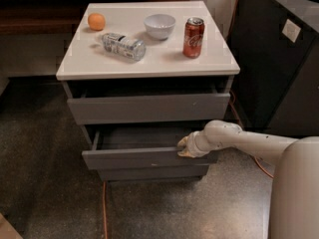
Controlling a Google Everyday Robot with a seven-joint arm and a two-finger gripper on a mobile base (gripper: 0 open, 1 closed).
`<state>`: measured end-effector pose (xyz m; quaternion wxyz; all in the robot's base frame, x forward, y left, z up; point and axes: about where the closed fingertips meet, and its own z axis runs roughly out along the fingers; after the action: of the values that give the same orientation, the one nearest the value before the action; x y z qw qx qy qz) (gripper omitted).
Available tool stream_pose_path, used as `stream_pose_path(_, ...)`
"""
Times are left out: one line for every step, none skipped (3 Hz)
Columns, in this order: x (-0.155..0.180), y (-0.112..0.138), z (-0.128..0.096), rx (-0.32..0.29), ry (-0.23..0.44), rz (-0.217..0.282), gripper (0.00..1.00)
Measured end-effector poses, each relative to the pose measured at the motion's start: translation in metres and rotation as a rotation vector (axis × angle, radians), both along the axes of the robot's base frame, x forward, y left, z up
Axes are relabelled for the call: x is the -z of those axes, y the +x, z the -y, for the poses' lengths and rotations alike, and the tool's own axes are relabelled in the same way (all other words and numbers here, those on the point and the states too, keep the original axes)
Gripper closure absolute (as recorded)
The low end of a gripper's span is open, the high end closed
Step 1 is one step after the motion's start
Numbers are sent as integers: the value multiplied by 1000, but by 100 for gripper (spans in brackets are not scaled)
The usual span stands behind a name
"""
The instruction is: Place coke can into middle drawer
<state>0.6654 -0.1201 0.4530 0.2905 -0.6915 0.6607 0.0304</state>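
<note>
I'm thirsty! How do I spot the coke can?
On the white cabinet top, the coke can stands right of the white bowl. The gripper is lower, at the middle drawer. Only the can is red.

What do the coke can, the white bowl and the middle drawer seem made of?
The coke can: likely aluminium, glossy red with silver top. The bowl: smooth white, ceramic or plastic. The middle drawer, with the gripper at its front edge: matte grey, perhaps painted board or laminate.
</note>
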Motion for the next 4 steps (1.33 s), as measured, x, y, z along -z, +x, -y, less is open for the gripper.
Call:
stream_pose_path(-9,-33,-5,-13,27,-17,100)
stream_pose_path(-11,-33,-5,-13,27,-17,100)
stream_pose_path(-14,-33,-5,-13,27,-17,100)
stream_pose_path(-34,-62,-14,-24,70,-12,100)
